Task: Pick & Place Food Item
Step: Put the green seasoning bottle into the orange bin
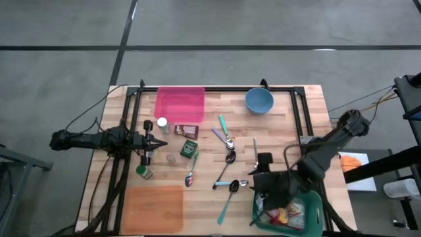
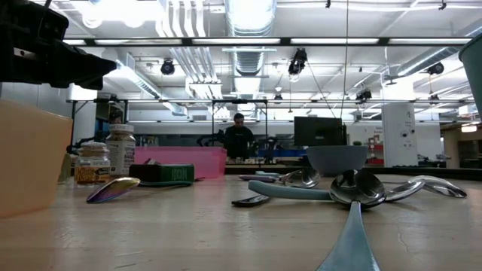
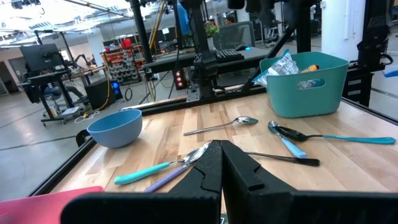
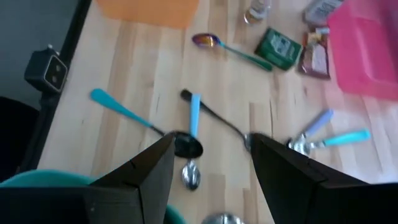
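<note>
Right gripper [image 1: 264, 185], fingers apart and empty, hovers at the teal basket [image 1: 313, 201] rim; the snack packets [image 1: 288, 214] lie at five o'clock, far nearer than the shut left gripper [image 1: 160, 141].

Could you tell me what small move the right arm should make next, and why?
Probably lower the right gripper toward the packets in the green basket. Its fingers stand open with nothing between them, it sits at the basket's rim, and the food packets lie inside. The left gripper waits shut at the table's left, beside the small jars.
</note>
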